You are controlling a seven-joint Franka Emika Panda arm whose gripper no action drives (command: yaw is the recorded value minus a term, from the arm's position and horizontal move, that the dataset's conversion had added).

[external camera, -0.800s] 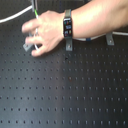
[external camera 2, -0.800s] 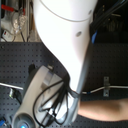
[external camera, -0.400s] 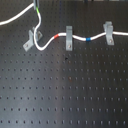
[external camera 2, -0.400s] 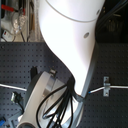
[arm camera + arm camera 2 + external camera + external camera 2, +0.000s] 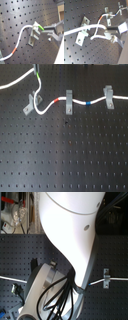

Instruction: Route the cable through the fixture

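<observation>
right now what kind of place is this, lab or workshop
Most likely a robotics lab bench. A black perforated breadboard carries grey metal clips, a white cable with coloured bands runs through them, and a white robot arm fills the second exterior view.

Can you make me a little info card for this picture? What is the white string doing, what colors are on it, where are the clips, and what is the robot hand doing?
cable: white cable runs across the board
color bands: green band, red band, blue band
fixture: tilted grey fixture; in the first wrist view the cable meets its forked top
upright clips: first clip and second clip, both with the cable passing through
gripper: gripper seems closed on the cable at the green band
board: black board with rows of holes
</observation>
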